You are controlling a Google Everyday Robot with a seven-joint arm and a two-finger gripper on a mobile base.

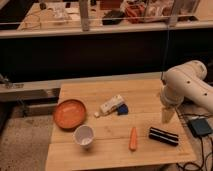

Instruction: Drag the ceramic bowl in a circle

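My tool (167,116) hangs over the counter (100,90) at one edge, pointing down. It holds nothing. I cannot tell if it is wide or narrow.

The bowl (70,114) is well apart from my tool, at the far side of the counter from it. It is round, orange and low, and it sits flat, right way up. Between my tool and the bowl lie a bottle (112,105) and a carrot (133,139). A black bar (163,136) lies just beside my tool. A cup (84,135) stands just beside the bowl, on the side near the counter's front edge.

I think the bowl is hard and a bit heavy. It will not bend. It could chip or break if I bump it hard or push it off the edge. Its skin looks smooth, so it may slip in my tool.

I think the best place to hold it is the rim, on the side that faces my tool. One part goes inside, one outside. Then I would slide it slowly. The cup is close, so my circle must stay small or bend away from it.
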